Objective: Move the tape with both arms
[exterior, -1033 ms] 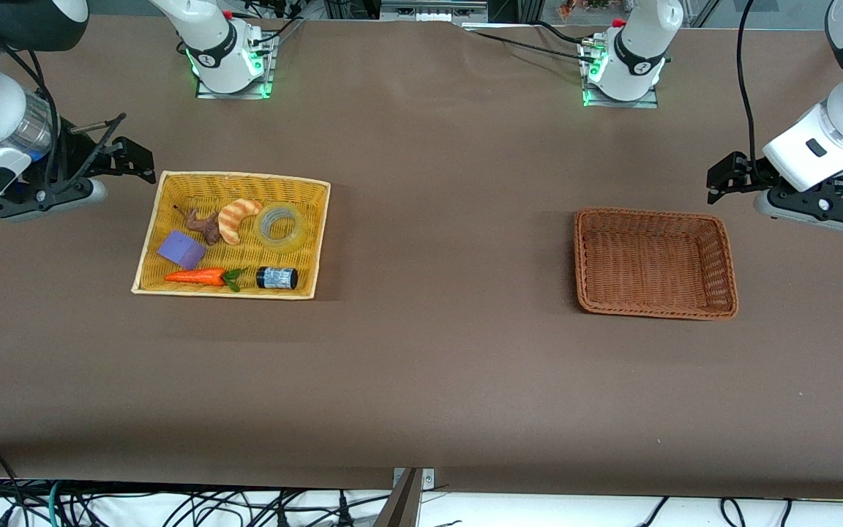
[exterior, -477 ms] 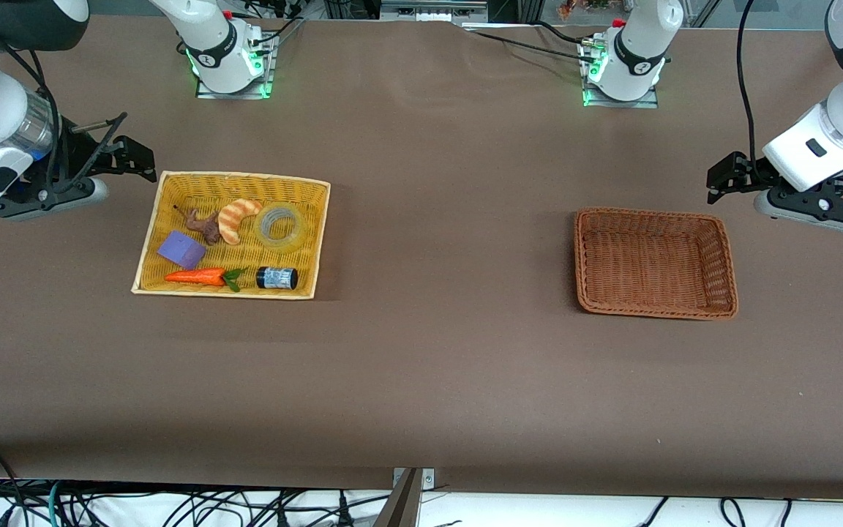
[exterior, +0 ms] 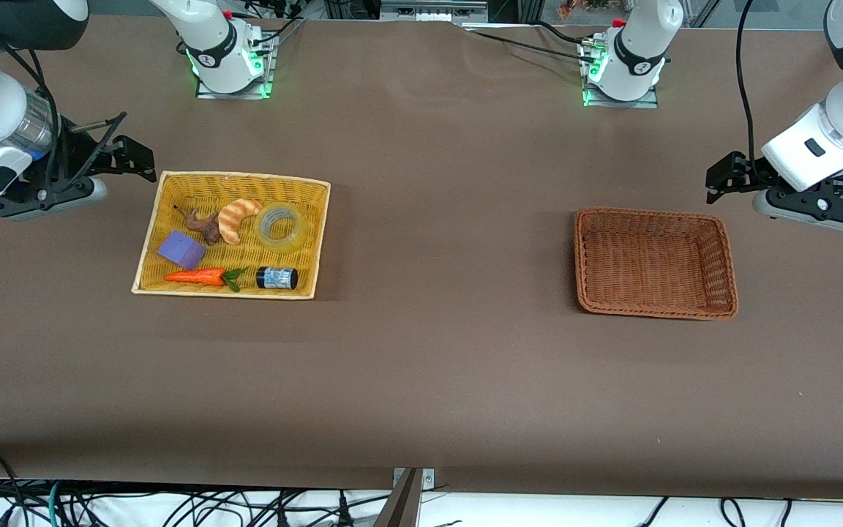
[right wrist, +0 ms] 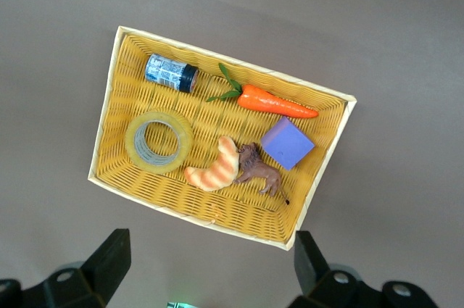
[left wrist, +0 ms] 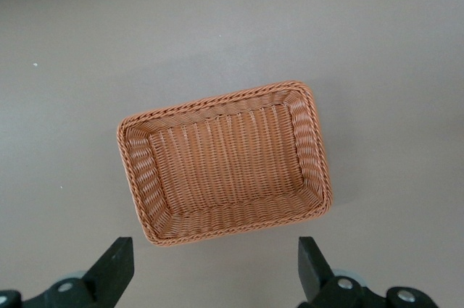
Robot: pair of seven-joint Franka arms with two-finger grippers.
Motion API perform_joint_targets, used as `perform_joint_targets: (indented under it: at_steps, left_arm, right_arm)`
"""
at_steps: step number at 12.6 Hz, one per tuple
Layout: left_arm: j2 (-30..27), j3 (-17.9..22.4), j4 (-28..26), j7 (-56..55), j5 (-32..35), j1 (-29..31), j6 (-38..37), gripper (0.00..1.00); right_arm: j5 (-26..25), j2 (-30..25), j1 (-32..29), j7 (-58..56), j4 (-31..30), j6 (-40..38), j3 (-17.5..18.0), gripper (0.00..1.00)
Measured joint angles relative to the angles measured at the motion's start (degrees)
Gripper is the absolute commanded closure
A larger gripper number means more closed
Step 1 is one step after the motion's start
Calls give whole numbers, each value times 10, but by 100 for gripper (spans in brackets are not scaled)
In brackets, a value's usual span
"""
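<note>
The tape (exterior: 280, 227), a translucent yellowish ring, lies flat in the yellow basket (exterior: 145, 252) near the corner toward the table's middle. The right wrist view shows the tape (right wrist: 159, 142) beside a croissant. My right gripper (exterior: 136, 157) hangs open and empty over bare table just outside the yellow basket's corner, and in its own view the right gripper (right wrist: 210, 264) has nothing between its fingers. My left gripper (exterior: 725, 176) hangs open and empty over the table beside the brown basket (exterior: 729, 263), as the left gripper (left wrist: 215, 268) also shows in its wrist view.
The yellow basket also holds a croissant (exterior: 237, 218), a brown toy animal (exterior: 205, 227), a purple block (exterior: 182, 249), a carrot (exterior: 198, 276) and a small dark jar (exterior: 276, 277). Nothing lies in the brown basket (left wrist: 217, 101). A wide stretch of brown table separates the baskets.
</note>
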Motion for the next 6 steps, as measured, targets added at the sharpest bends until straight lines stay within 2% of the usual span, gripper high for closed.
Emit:
perform_joint_targets:
  at_steps: [6]
  left_arm:
    - [0, 0, 0, 0, 0, 0, 0, 0]
  right_arm:
    - [-5, 0, 0, 0, 1, 0, 0, 0]
